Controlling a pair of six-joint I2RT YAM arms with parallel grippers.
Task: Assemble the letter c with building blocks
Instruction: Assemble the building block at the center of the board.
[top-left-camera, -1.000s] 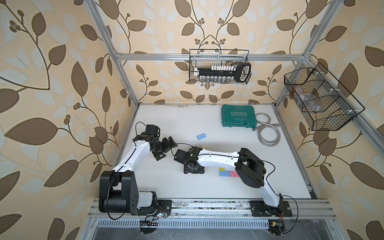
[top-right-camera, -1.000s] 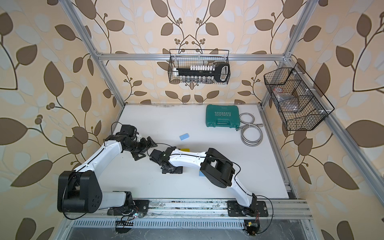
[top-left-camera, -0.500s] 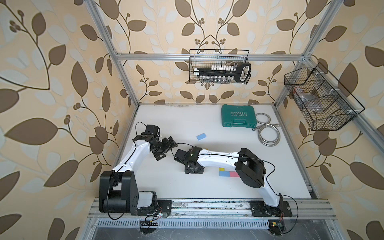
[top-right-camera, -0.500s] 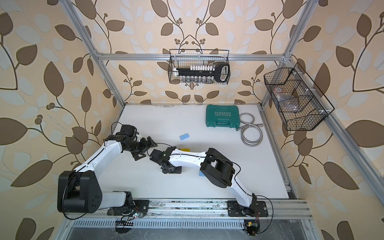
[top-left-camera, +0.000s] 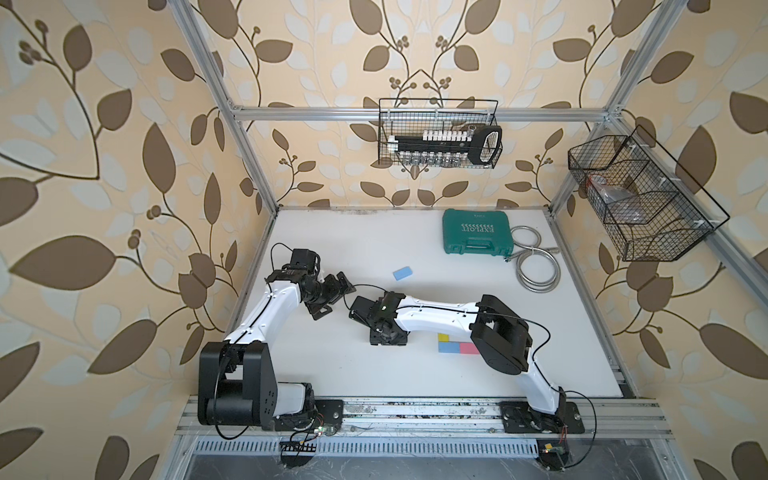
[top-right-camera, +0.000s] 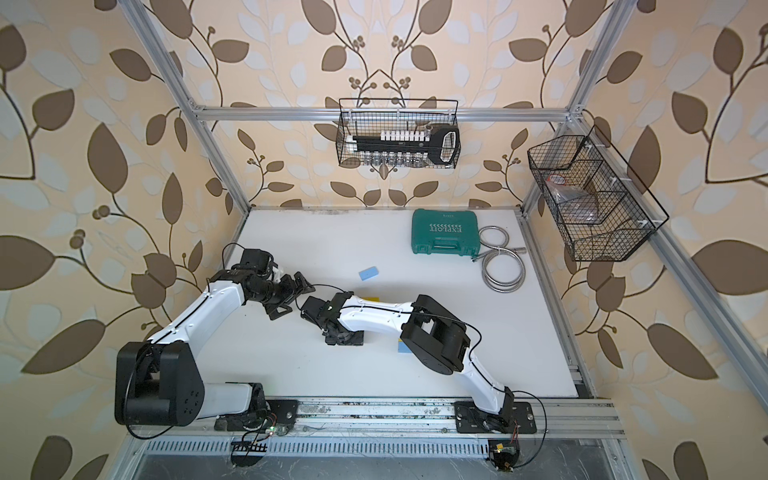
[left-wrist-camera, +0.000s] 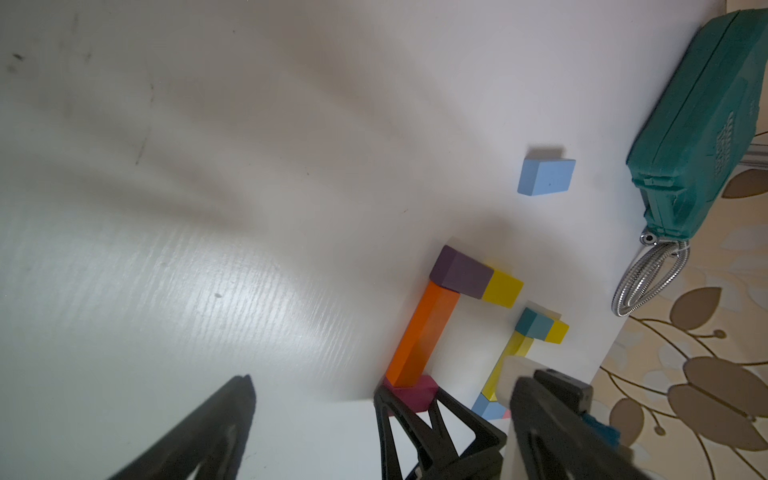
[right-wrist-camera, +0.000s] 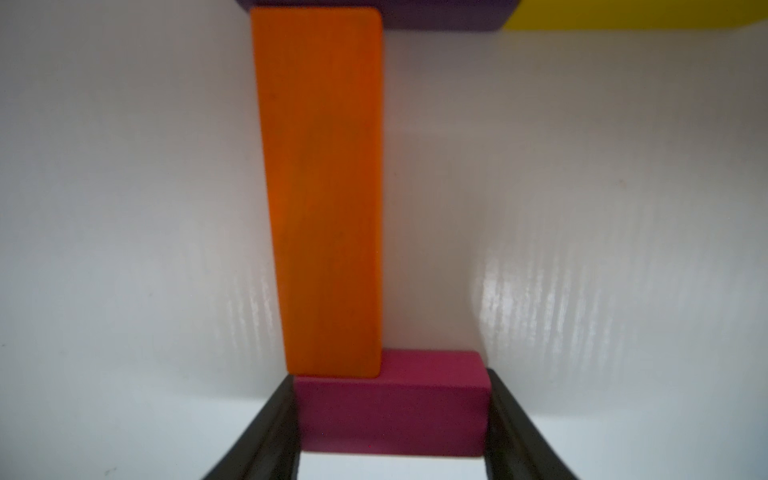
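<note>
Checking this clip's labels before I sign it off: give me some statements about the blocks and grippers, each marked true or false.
1. The right gripper has its fingers on both sides of the magenta block. True.
2. The orange bar touches the magenta block. True.
3. The left gripper holds the light blue block. False: it is open and empty; that block lies alone, apart from the rest.
4. The purple block is at the orange bar's end away from the magenta block. True.
5. The green case is open. False: it lies shut beside the hose.
</note>
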